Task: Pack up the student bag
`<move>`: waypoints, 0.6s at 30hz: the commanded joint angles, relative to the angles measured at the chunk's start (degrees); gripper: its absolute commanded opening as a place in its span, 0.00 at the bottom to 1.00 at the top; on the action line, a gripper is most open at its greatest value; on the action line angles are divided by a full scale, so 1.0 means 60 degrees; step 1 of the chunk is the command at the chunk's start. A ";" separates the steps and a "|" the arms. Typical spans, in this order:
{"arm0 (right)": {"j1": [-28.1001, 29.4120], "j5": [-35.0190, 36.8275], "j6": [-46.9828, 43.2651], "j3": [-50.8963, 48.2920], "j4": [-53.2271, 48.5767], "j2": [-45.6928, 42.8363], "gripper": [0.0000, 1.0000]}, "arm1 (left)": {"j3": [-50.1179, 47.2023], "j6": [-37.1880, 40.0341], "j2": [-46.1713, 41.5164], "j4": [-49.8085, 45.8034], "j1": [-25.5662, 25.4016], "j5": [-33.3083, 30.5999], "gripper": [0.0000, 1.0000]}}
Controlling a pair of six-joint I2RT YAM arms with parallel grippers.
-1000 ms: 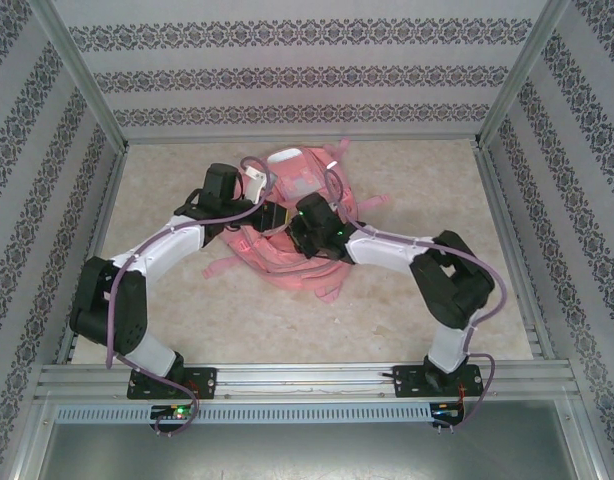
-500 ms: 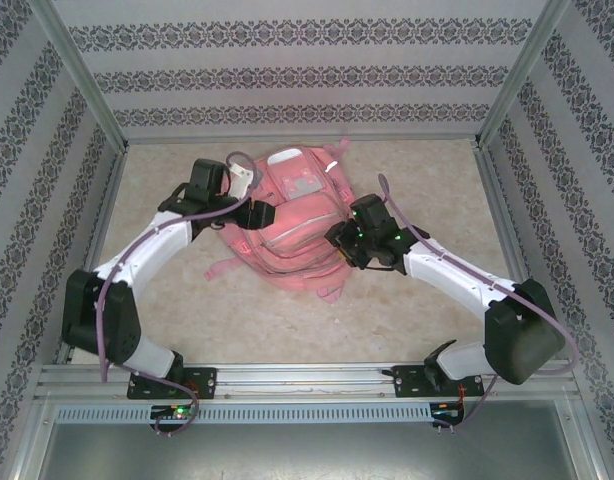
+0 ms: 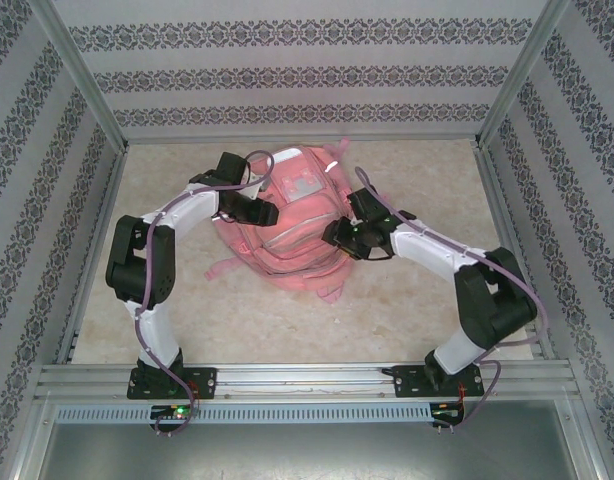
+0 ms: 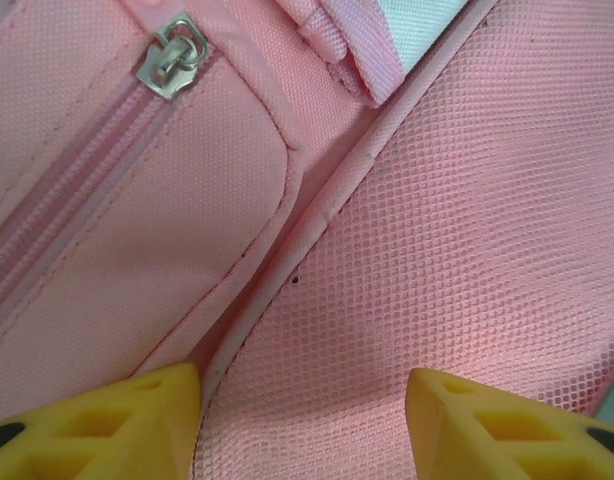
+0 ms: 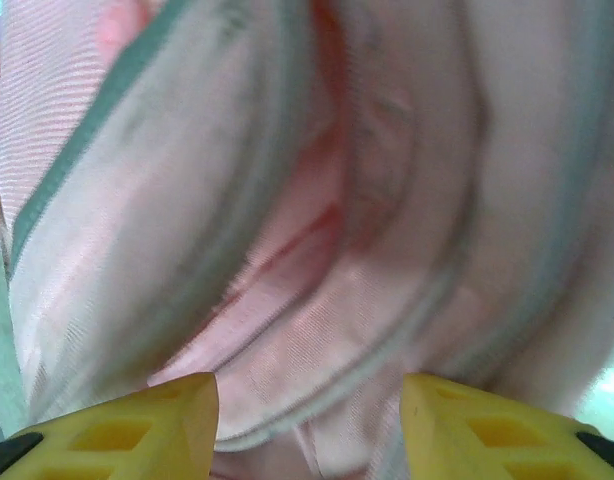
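Observation:
The pink student bag (image 3: 292, 200) lies flat in the middle of the table, front pockets up. My left gripper (image 3: 267, 213) rests against its left side, open. In the left wrist view the yellow fingertips (image 4: 107, 420) stand apart over the bag's pink mesh panel (image 4: 467, 200), beside a pocket with a silver zip pull (image 4: 172, 68). My right gripper (image 3: 333, 237) is at the bag's right side, open. Its wrist view is blurred: yellow fingertips (image 5: 137, 425) stand apart right up against the bag's pink fabric folds (image 5: 287, 200), which are edged with grey piping.
Loose pink straps trail onto the marble-look table at the bag's near left (image 3: 222, 271) and near edge (image 3: 330, 293). Patterned walls and metal posts close in three sides. An aluminium rail (image 3: 307, 378) carries both arm bases. Bare tabletop (image 3: 287, 330) lies between rail and bag.
Both grippers have drawn back from the bag's middle to its sides, and their jaws have opened. The bag has settled from a bunched heap into a flatter shape.

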 commanded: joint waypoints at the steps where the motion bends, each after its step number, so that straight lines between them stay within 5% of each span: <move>1: -0.0040 -0.0123 -0.0830 0.0669 0.0272 0.0595 0.49 | -0.0677 0.0007 -0.0089 -0.0775 -0.0147 -0.0138 0.55; 14: -0.1058 -0.1205 -0.2644 0.1598 0.1405 0.1874 0.43 | -0.3953 -0.1151 -0.2228 0.0297 -0.1338 0.0716 0.46; 18: -0.1229 -0.1494 -0.2846 0.2121 0.1088 0.2219 0.44 | -0.3690 -0.0022 -0.3264 -0.0108 -0.1356 -0.0072 0.48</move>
